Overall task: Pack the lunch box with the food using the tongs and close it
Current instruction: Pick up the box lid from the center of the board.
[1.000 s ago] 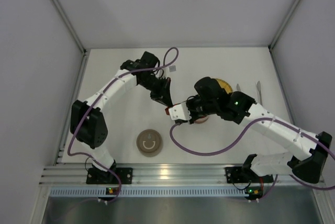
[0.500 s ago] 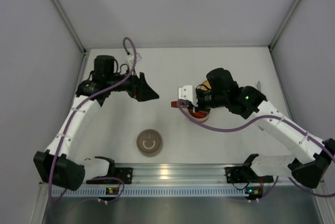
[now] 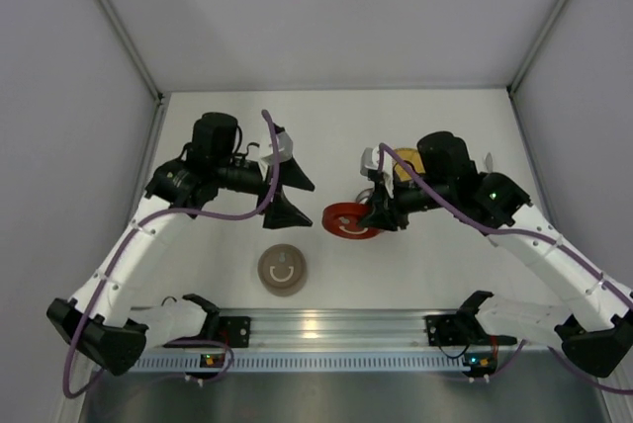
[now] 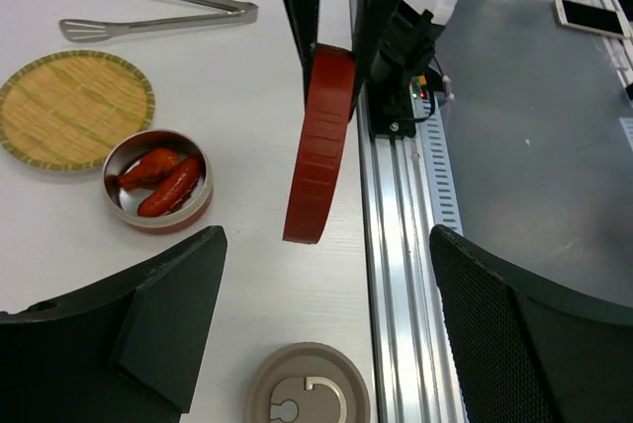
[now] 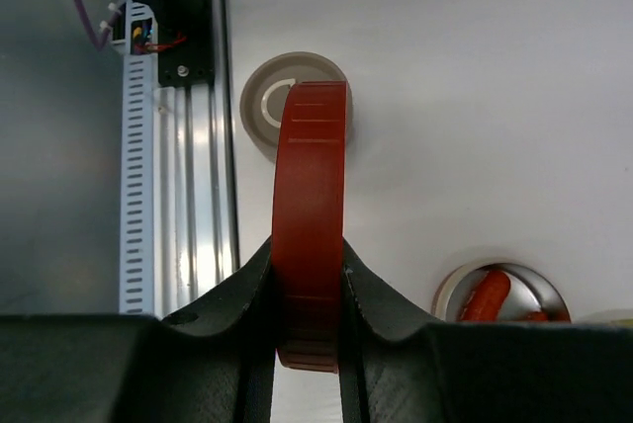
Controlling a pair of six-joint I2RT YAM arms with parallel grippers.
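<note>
Apart now, the two arms stood close together over the table's middle a second ago. The left gripper [image 3: 290,193] has lifted and turned, and the right gripper [image 5: 310,283] has come off the tin [image 4: 173,217] toward the centre.

By my reading the packing is mostly done and the closing has begun but is unfinished.

The right gripper's jaws are pressed onto the red lid [image 5: 310,196], pinching it across its thickness so that it hangs on edge, clear of the table [image 4: 247,126] and not over the tin. The left gripper's jaws are spread wide with nothing between them.

Just beyond the held lid, the tin stands open with two red pieces [image 4: 163,178] lying inside. I cannot make out a round orange-yellow piece anywhere.

Beside the tin, the yellow plate [image 4: 74,107] is bare, which suggests the food has already gone across. The tongs [image 4: 158,5] lie flat past the plate, in neither gripper.

Nearer the rail [image 4: 396,245], a beige lid [image 3: 282,270] rests flat on the table. Whether it goes on before the red one cannot be told.
</note>
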